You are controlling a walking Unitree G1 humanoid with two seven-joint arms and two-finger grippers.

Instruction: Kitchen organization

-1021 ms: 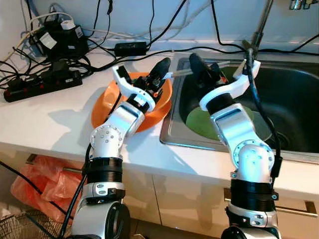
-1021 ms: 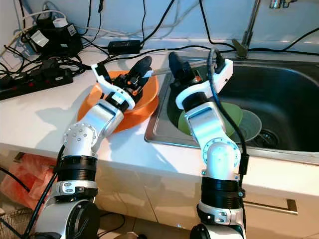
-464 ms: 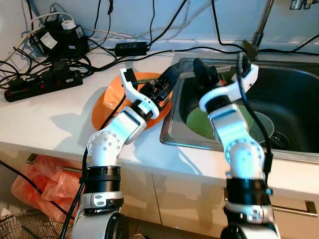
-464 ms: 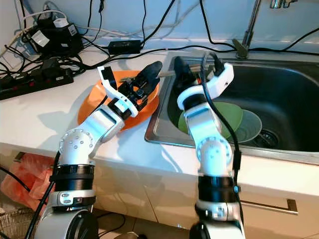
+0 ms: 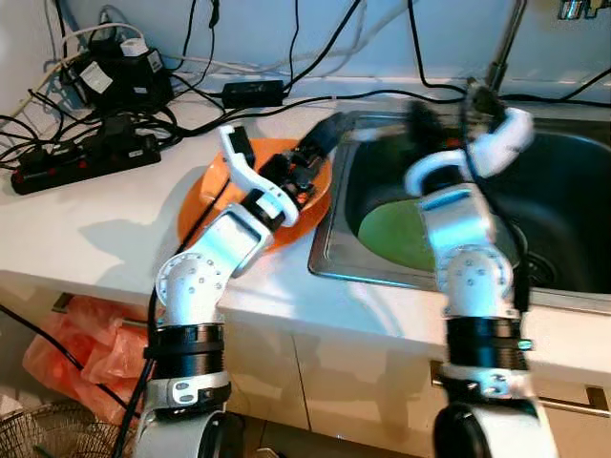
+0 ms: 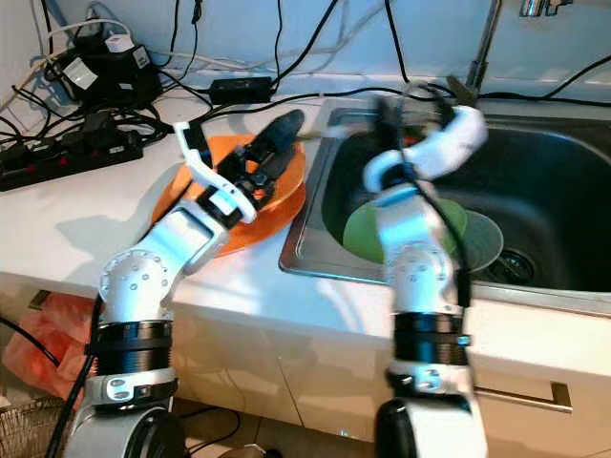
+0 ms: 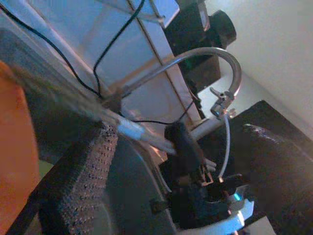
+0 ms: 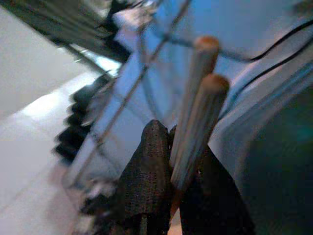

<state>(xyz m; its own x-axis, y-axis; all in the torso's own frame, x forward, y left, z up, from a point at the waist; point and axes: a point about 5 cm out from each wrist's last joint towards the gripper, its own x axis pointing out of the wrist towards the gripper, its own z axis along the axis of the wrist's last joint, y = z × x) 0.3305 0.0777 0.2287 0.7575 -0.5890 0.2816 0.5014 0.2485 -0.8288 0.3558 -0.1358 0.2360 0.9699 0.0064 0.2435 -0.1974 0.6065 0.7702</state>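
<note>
Your white countertop (image 5: 86,224) fills the left half of the head views, with the stainless sink (image 5: 563,191) taking the right half. Your left arm reaches up from lower left, elbow bent, forearm lying across the orange bowl (image 5: 196,205) that sits on the counter just beside the sink's left rim; the left gripper (image 5: 320,143) points toward the sink's upper-left corner, above the bowl's far edge. In the left wrist view one textured black finger (image 7: 78,181) lies against the sink rim, with the curved faucet (image 7: 215,56) beyond; you cannot tell how far its jaws are parted or whether they have anything. Your right arm rises in the centre-right of the frame, its wrist bent back over the sink and motion-blurred; the right gripper (image 6: 391,114) is a smear near the sink's top-left edge. In the right wrist view its black fingertips (image 8: 151,161) are closed around a pair of light wooden chopsticks (image 8: 198,107) that stick out past them. A green plate (image 6: 368,229) lies in the sink basin below that arm, with a grey bowl (image 6: 482,239) touching it beside the drain. A black power strip (image 5: 81,162) and tangled cables sit at upper left. No writing can be read.
</note>
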